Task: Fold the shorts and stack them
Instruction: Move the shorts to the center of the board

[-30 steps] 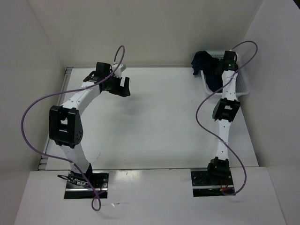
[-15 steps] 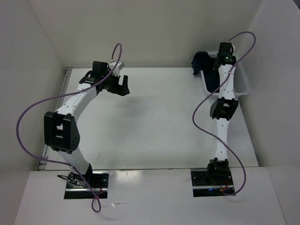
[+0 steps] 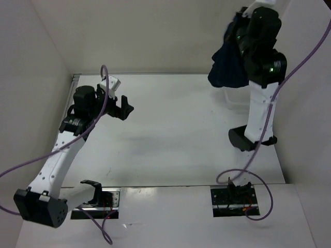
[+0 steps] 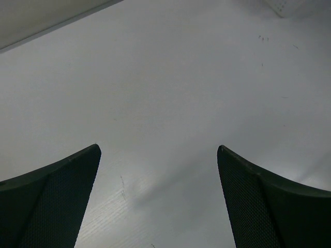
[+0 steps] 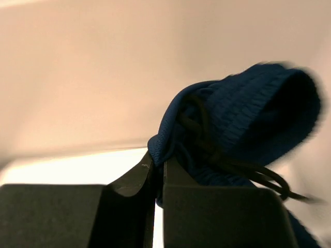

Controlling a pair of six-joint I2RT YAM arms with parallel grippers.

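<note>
The dark navy shorts [image 3: 227, 64] hang bunched from my right gripper [image 3: 242, 25], raised high above the table's back right. In the right wrist view the gripper [image 5: 159, 163] is shut on the ribbed waistband and drawstring of the shorts [image 5: 243, 119]. My left gripper [image 3: 123, 107] is open and empty over the back left of the table. In the left wrist view its fingers [image 4: 62, 191] stand wide apart over bare white table [image 4: 165, 93], the gripper [image 4: 158, 152] holding nothing.
The white mesh basket [image 3: 235, 98] stands at the back right, mostly hidden behind the hanging shorts and the right arm. White walls close in the back and both sides. Purple cables loop off both arms.
My right arm has lifted the shorts up out of the basket, high toward the camera. My left arm has drawn back toward the near left, its gripper still open.
</note>
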